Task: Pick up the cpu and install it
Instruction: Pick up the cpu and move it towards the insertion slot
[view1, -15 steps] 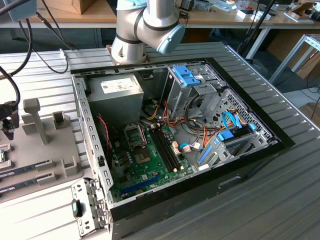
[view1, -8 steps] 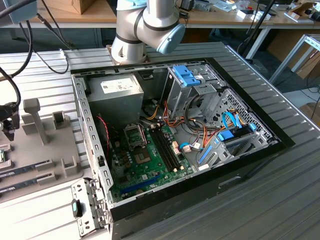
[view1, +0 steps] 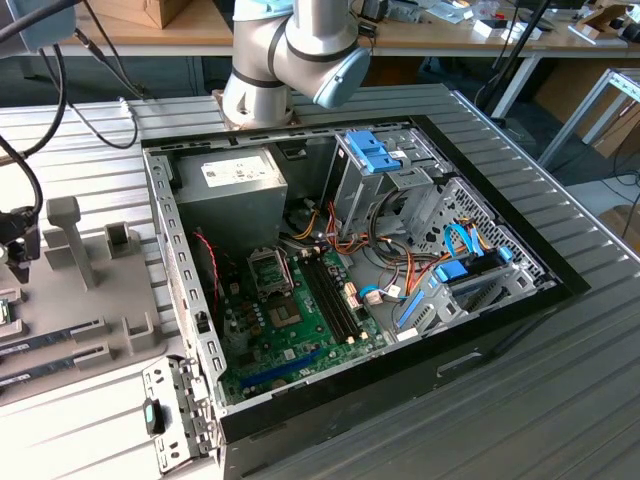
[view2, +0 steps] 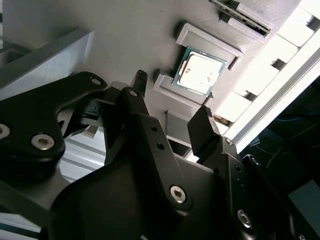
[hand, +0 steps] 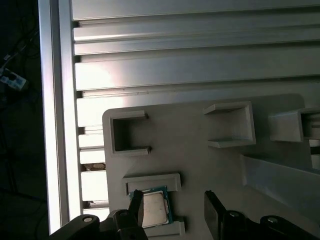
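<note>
The cpu (view2: 200, 73) is a small square chip with a dull silver top and a thin green rim. It lies flat in a grey holder on the fixture plate (hand: 195, 150). In the first wrist view the cpu (hand: 154, 207) sits close to one black finger (hand: 136, 206). My gripper (view2: 172, 102) hovers over it, open, with nothing between its fingers; it appears in the first wrist view (hand: 174, 210) too. In the exterior view the gripper (view1: 18, 240) is at the far left edge over the plate. The motherboard's empty socket (view1: 270, 268) lies inside the open computer case.
The open case (view1: 180, 260) holds a grey power-supply box (view1: 228, 185), drive cages with blue clips (view1: 375, 155) and loose cables. Raised grey holders (view1: 75, 235) stand on the fixture plate. Ribbed aluminium table slats (hand: 200, 65) surround it, with a table edge (hand: 55, 125) nearby.
</note>
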